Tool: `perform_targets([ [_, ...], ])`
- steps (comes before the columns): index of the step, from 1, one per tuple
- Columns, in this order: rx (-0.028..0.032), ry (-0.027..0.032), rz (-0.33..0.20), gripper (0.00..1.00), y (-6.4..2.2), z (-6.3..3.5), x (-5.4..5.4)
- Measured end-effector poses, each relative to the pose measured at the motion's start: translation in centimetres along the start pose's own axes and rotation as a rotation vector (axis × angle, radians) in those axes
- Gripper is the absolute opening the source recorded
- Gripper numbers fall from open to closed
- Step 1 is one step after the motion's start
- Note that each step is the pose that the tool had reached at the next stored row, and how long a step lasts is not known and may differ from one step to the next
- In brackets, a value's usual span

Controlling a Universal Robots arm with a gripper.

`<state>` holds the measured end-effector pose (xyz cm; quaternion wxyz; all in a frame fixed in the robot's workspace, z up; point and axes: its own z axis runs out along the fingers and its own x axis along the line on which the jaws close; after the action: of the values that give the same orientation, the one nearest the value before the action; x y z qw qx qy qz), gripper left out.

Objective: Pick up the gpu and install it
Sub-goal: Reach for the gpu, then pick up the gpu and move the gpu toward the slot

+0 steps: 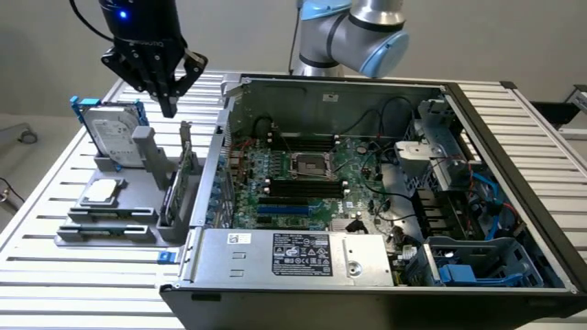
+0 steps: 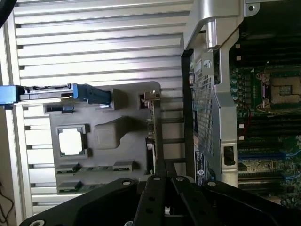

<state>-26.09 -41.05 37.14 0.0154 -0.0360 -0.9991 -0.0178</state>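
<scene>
Over the slatted table (image 1: 92,271), the closed end effector (image 1: 170,108) hovers above the upright gpu (image 1: 183,182).

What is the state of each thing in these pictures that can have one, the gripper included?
gripper: shut, empty, hanging above the gray holder.
gpu: standing on edge in the gray holder, not yet picked up.
hard drive: upright in the holder, in its blue frame.
processor chip: lying flat on the holder.
computer case: lying on its side, open, board exposed.
</scene>
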Motion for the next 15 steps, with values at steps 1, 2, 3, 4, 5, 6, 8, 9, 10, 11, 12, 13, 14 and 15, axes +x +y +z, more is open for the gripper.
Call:
perform_targets([
  [1, 0.0, 0.0, 0.0, 0.11, -0.16, 0.02, 0.04],
  [2, 0.0001, 0.0001, 0.0, 0.11, -0.33, 0.03, 0.08],
  [3, 0.0002, 0.0001, 0.0, 0.11, -0.49, 0.05, 0.14],
  [4, 0.0002, 0.0, 0.0, 0.11, -0.58, 0.11, 0.26],
  [5, 0.0014, 0.0003, -0.001, 0.11, -0.59, 0.18, 0.35],
  [6, 0.002, 0.0016, -0.001, 0.11, -0.59, 0.17, 0.35],
  [8, 0.0031, 0.0018, -0.001, 0.11, -0.6, 0.16, 0.35],
  [9, 0.0035, 0.0018, -0.001, 0.11, -0.6, 0.16, 0.35],
  [10, 0.0038, 0.0017, -0.001, 0.11, -0.59, 0.16, 0.35],
  [11, 0.0042, 0.0016, -0.001, 0.11, -0.59, 0.17, 0.35],
  [12, 0.0047, 0.0016, -0.001, 0.11, -0.59, 0.16, 0.35],
  [13, 0.005, 0.0016, -0.001, 0.11, -0.59, 0.16, 0.35],
  [14, 0.0054, 0.0015, -0.001, 0.11, -0.59, 0.17, 0.35],
  [15, 0.0059, 0.0015, -0.001, 0.11, -0.59, 0.16, 0.35],
])
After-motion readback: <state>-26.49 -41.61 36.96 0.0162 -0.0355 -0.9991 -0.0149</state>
